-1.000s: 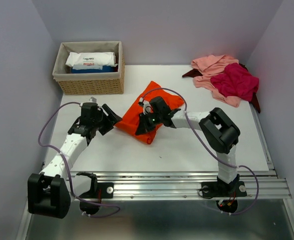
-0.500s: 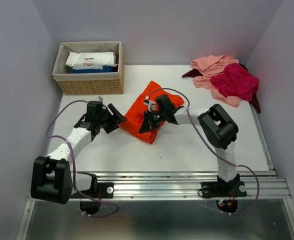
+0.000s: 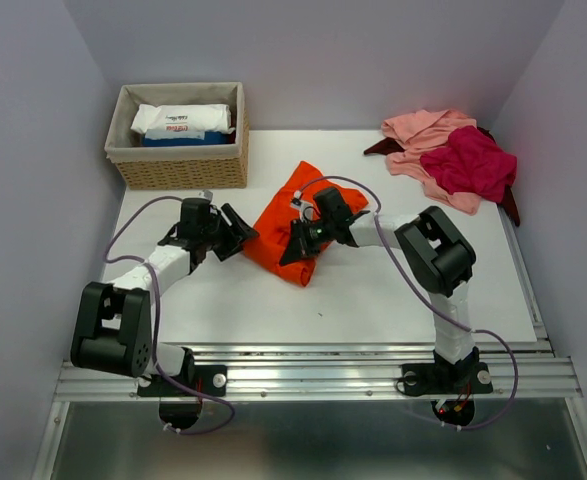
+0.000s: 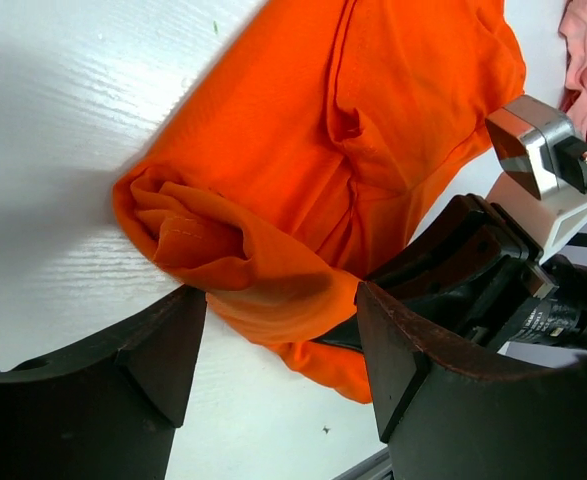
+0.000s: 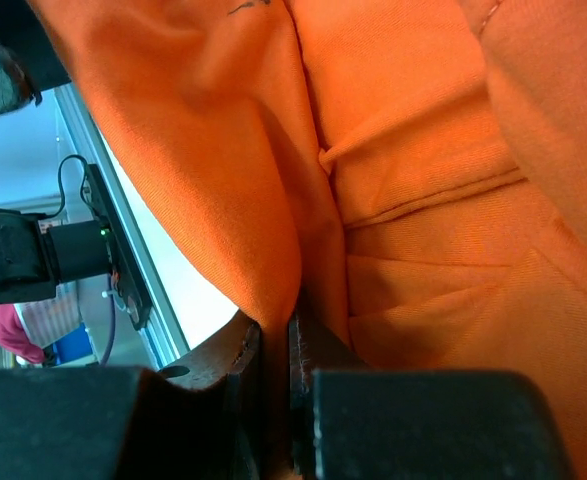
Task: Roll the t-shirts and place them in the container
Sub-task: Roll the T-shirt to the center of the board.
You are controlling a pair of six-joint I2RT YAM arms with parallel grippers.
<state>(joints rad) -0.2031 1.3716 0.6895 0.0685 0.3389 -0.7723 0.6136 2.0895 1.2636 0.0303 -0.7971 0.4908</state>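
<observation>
- Orange-red t-shirt [image 3: 291, 228] lies part rolled at the middle of the counter [image 3: 373, 295]; right tool [image 3: 299, 244] pinches its fold, and tugging could unroll it.
- Left tool [image 4: 281, 335] gapes at the roll's 9 o'clock end and may catch only loose layers.

White table [image 3: 373, 300] between pale lavender walls [image 3: 323, 60], wicker basket [image 3: 178, 172] at its far-left corner

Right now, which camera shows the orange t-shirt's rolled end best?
Left wrist: the rolled end of the orange t-shirt sits between the open left gripper. Top external shows the shirt small, partly covered. Right wrist shows only pinched folds.
</observation>
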